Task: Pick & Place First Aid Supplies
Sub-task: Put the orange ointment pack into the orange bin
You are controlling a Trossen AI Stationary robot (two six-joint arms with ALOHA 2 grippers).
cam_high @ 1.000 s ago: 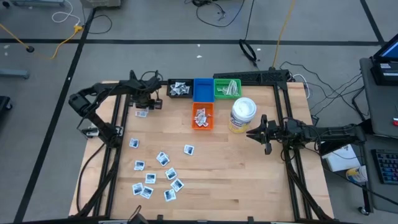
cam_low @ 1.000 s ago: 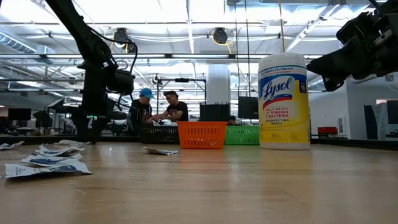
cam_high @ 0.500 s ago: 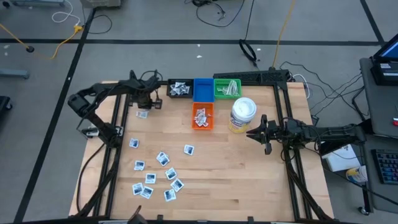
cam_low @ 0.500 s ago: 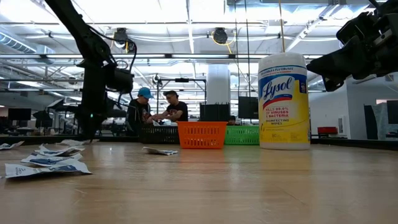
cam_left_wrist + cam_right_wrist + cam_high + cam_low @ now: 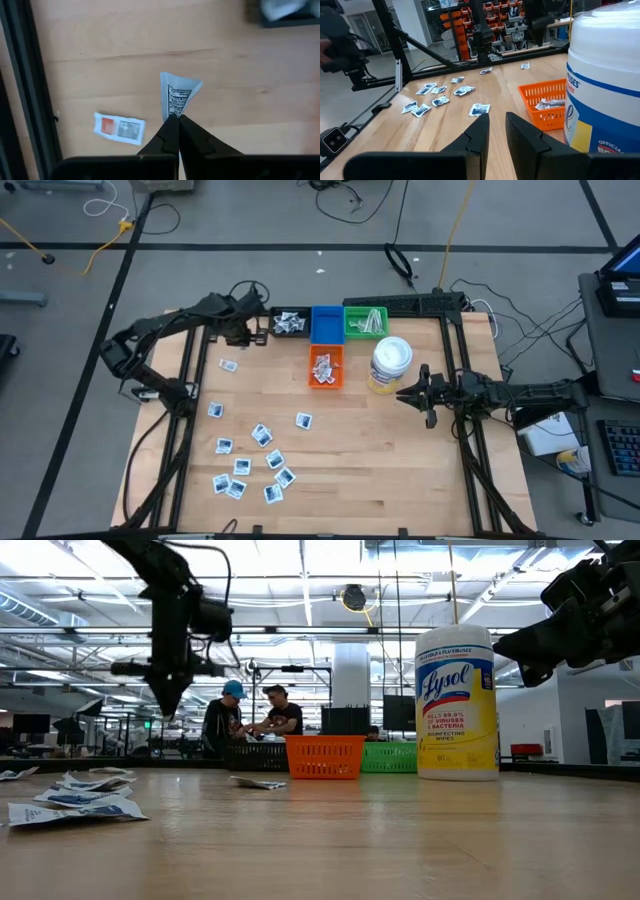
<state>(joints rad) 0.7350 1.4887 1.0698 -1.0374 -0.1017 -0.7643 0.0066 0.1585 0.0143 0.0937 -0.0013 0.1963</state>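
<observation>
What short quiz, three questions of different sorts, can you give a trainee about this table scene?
1. True or false: the left hand is shut on a white packet.
2. The red-printed packet seen from the left wrist lies: A) on the table, B) in the orange basket, C) in the right hand.
3. What tall container stands beside the orange basket?

Key: 1 true. 2 A. 3 The wipes canister.
</observation>
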